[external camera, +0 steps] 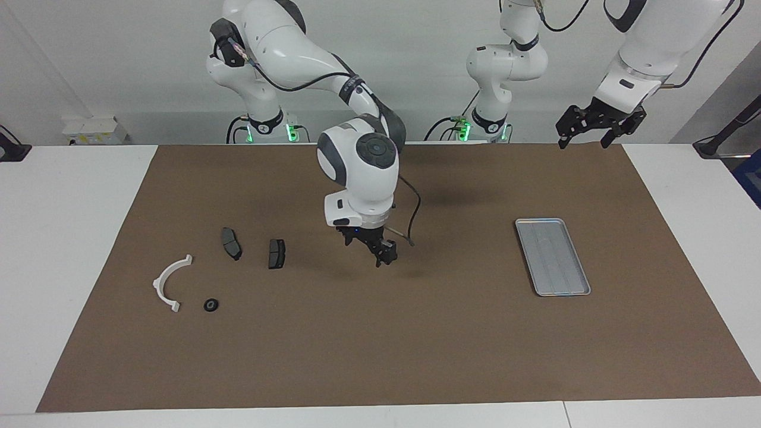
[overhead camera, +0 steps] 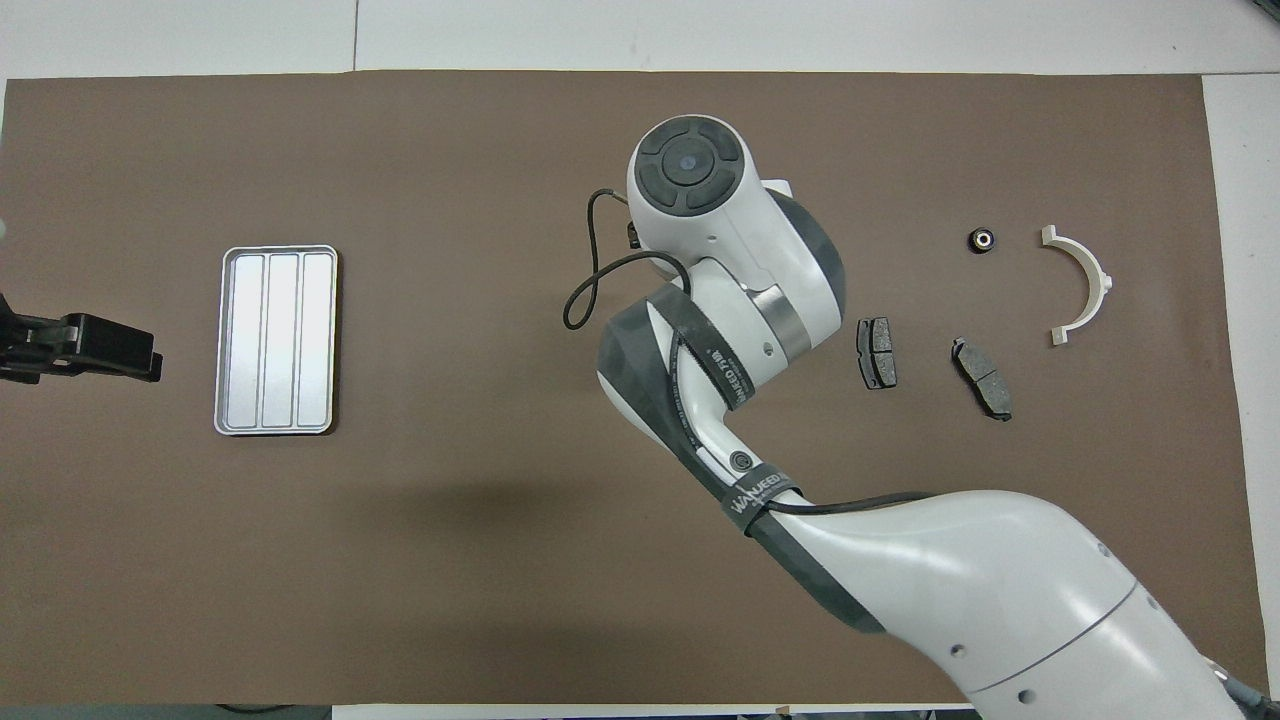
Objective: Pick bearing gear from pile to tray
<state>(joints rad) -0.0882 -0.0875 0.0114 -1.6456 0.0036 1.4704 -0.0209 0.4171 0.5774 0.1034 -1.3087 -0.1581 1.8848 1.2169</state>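
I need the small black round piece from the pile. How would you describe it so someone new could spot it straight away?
Start at the right arm's end of the brown mat, where the white half-ring bracket lies. The small black round piece sits on the mat just beside the bracket's end that is farther from the robots. Unlike the two flat dark grey brake pads nearby, it is round, with a pale centre in the overhead view.

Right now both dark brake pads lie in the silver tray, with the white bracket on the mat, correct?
No. Both brake pads lie on the brown mat near the white bracket, not in the tray; the overhead view shows it.
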